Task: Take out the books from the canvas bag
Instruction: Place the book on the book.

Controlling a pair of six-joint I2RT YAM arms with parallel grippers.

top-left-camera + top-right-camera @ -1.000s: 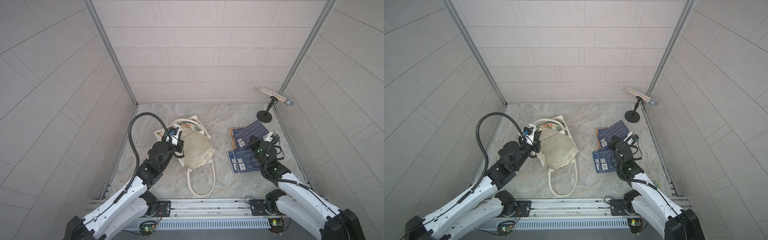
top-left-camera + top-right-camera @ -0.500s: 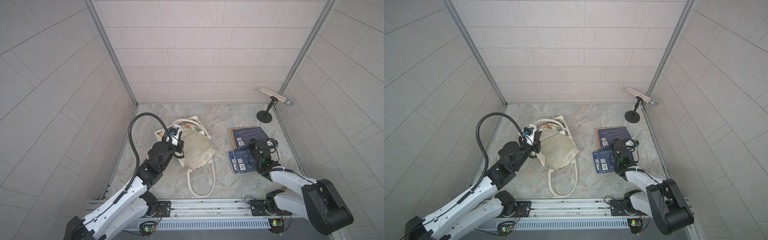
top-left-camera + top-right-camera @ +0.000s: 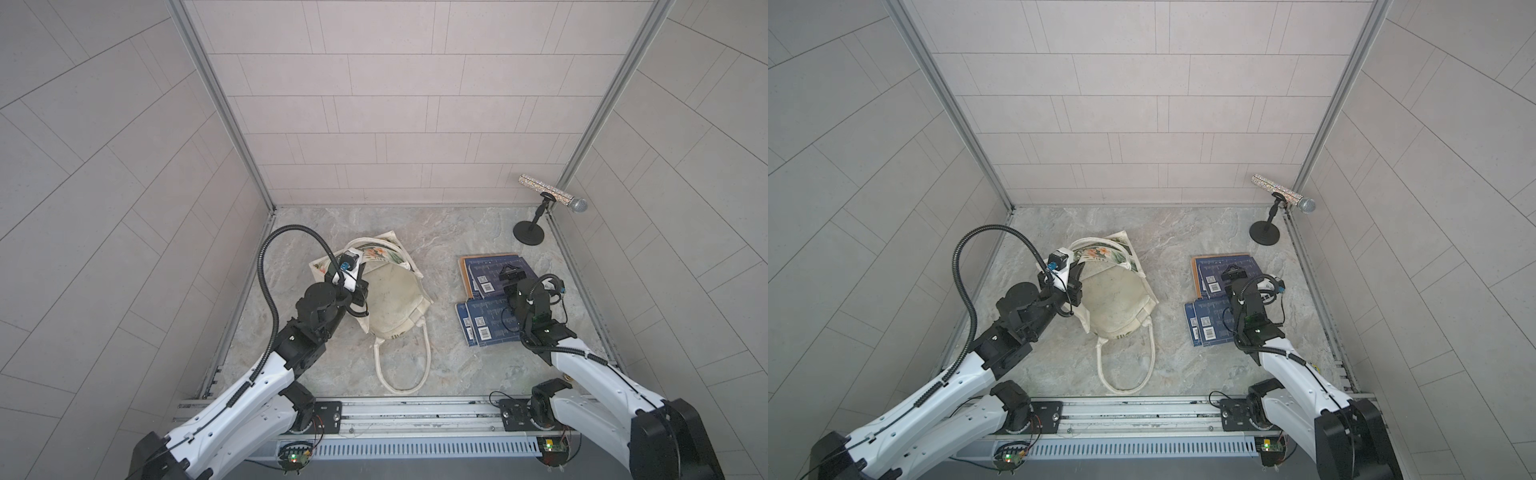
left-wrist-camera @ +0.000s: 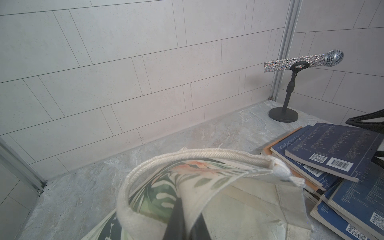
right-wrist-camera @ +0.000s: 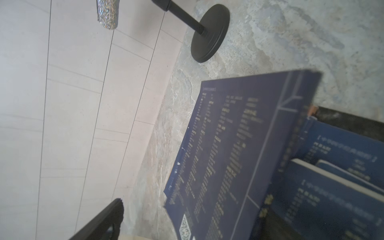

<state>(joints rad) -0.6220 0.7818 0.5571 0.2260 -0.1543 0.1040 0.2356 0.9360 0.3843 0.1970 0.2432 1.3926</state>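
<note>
The canvas bag (image 3: 399,299) (image 3: 1121,303) lies on the stone floor, mouth gaping, one long handle looped toward the front rail. My left gripper (image 3: 359,289) (image 3: 1073,286) (image 4: 188,207) is shut on the bag's leafy-print rim (image 4: 187,182), holding it up. The books (image 3: 490,270) (image 3: 1221,270) lie outside the bag in two overlapping piles, navy over an orange one, with more navy ones (image 3: 486,326) nearer the front. My right gripper (image 3: 513,276) (image 3: 1233,275) hovers open over the far pile. In the right wrist view, one finger (image 5: 104,220) stands clear of the top navy book (image 5: 228,155).
A glitter microphone on a black round-base stand (image 3: 528,237) (image 3: 1264,232) (image 4: 283,116) (image 5: 209,33) occupies the back right corner. Tiled walls enclose three sides, and the metal rail (image 3: 415,411) runs along the front. Bare floor lies between bag and books.
My right gripper has opened and let go of the navy book, which went from tilted up to lying on the far pile. The left gripper and the bag have not moved.
</note>
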